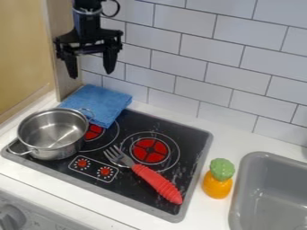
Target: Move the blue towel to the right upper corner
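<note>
Camera view: end effector [90, 75] above blue towel [97, 103], illegible marks [37, 223] beside knob [11, 217]

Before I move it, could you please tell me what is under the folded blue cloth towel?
The folded blue cloth towel lies over part of the flat black stovetop and the white counter beside it. Whatever else it covers cannot be seen.

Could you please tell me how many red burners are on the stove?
2 visible: one burner by the fork, another burner partly behind the pot. The pot or towel may hide more.
</note>
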